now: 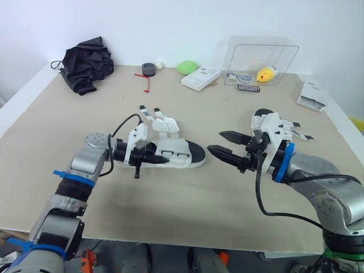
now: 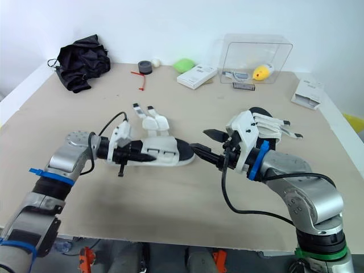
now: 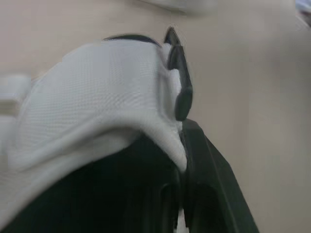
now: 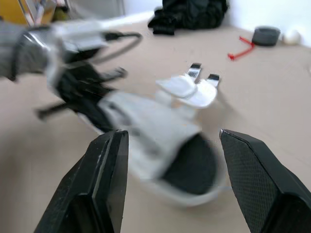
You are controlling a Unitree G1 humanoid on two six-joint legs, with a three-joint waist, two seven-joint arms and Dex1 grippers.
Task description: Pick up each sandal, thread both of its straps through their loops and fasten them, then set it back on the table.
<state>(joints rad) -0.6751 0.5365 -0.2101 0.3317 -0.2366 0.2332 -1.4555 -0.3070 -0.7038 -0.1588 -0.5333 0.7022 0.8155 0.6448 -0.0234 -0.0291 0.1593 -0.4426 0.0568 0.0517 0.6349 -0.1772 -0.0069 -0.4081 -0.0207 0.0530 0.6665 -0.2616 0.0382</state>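
1. Left end effector point(image 1: 142, 154): clamped on the upper band of a white sandal point(image 1: 176, 152), which lies on its sole near the middle of the bench point(image 1: 187, 193), toe pointing toward the right arm.
2. The left wrist view adds the close detail: white mesh from the sandal pressed against a black finger point(image 3: 204, 170). The bench surface shows beyond it.
3. Right end effector point(image 1: 216, 141): fingers spread wide apart, holding nothing, hovering just off the toe of that sandal without touching it.
4. The right wrist view looks between those fingers point(image 4: 104, 179) onto the sandal's dark footbed. It also shows the left end effector at the far end.
5. Both straps point(image 1: 162, 120) stand unfastened, flared up and away from the sandal on its far side.
6. The head views add a second sandal point(image 1: 272, 122), lying just behind the right wrist, straps loose.
7. Along the far edge of the bench sit a black cloth point(image 1: 86, 63), a tape roll point(image 1: 149, 69) and a clear box point(image 1: 261, 57).
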